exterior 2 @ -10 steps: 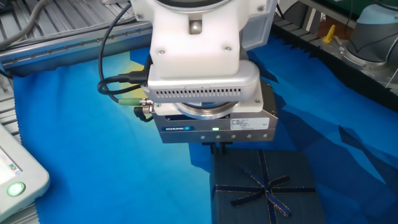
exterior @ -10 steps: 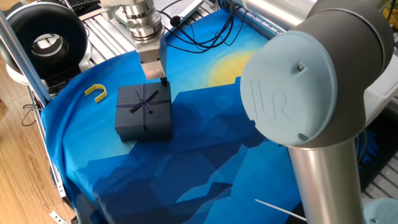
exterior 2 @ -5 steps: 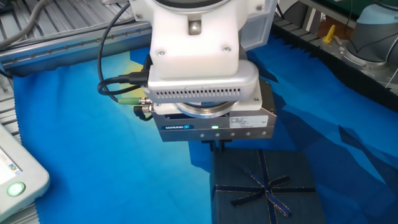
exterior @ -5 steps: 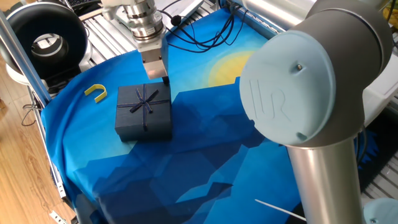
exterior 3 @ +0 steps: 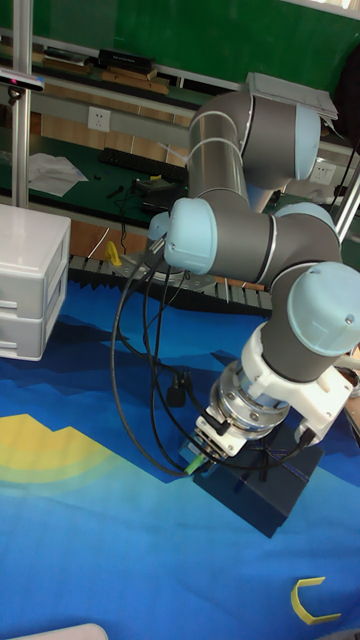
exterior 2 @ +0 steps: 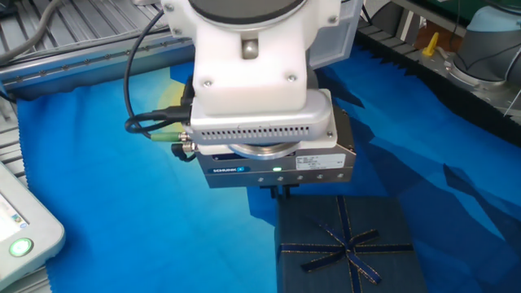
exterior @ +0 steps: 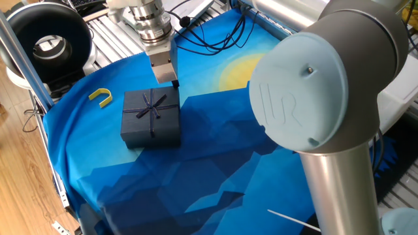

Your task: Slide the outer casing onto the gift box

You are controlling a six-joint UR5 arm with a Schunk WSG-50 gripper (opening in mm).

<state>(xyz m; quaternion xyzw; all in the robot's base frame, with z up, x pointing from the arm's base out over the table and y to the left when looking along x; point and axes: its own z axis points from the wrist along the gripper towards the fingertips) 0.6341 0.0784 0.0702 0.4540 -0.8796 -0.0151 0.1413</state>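
From the one fixed view, I have the outer casing sitting closed-looking on the blue cloth, toward the table's left side, with the yellow hook just beyond its left corner. The gripper hangs at the casing's far edge; compared with a second ago the wrist has shifted only slightly, the casing not at all. I see no tan tray, so I judge the gift box is already inside the casing and the slide is essentially finished.

In the other fixed view, the white gripper housing has drifted a little left since half a second ago. Its dark fingers sit right at the casing's far edge. I cannot tell whether they are parted or closed, as the body hides them. The casing is matte, finely textured navy, with a thin ribbon cross and bow on top.

The tall fixed view shows the arm bent low over the casing, a squat, sharp-cornered block. The white drawer unit stands at the cloth's far left edge. The cloth lies wrinkled and soft.
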